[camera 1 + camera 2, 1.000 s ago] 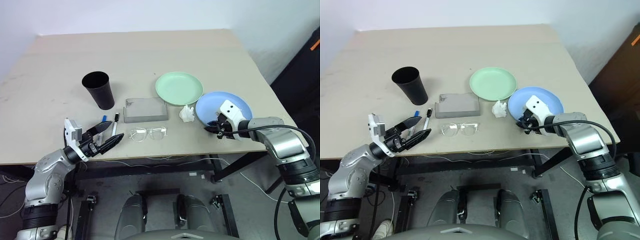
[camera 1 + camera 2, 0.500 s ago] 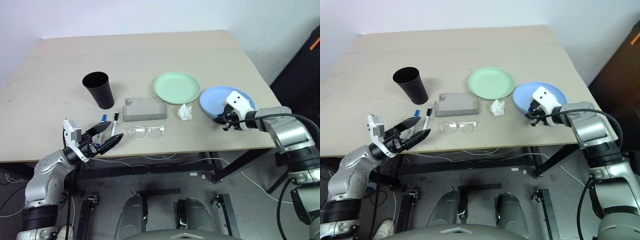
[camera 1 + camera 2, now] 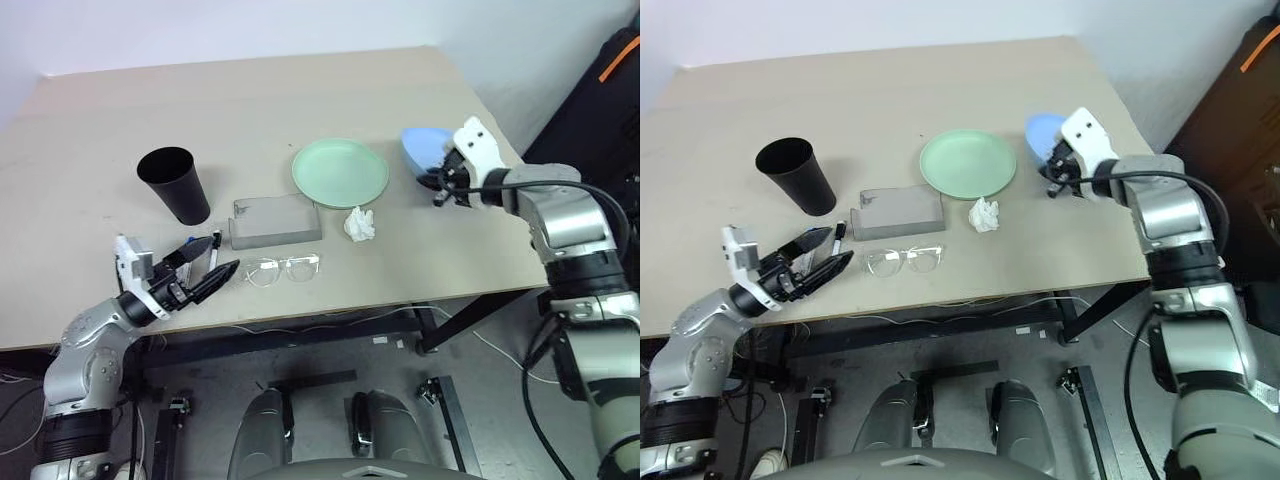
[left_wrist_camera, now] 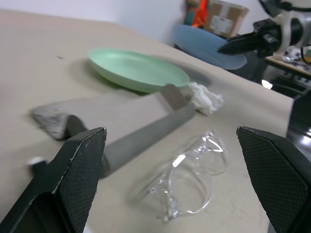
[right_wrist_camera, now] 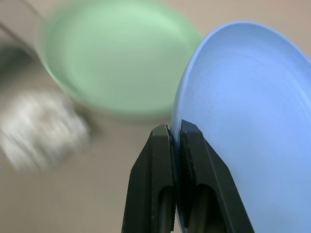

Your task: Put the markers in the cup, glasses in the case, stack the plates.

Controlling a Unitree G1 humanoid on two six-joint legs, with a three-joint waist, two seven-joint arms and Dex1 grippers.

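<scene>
**Blue plate pinched by its rim, off the table**

Nearest me, my left gripper [image 3: 215,272] hangs spread wide beside the glasses [image 3: 283,269]. Farther off, my right gripper [image 5: 176,133] pinches the light, stiff blue plate [image 3: 424,146] by its thin rim; it could slip, tilted beside the green plate [image 3: 340,172].

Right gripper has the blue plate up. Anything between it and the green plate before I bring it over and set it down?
Nothing visible. The blue plate hangs above the table in the right gripper; the green plate is bare. The tissue lies nearer the robot, off that path.
</scene>
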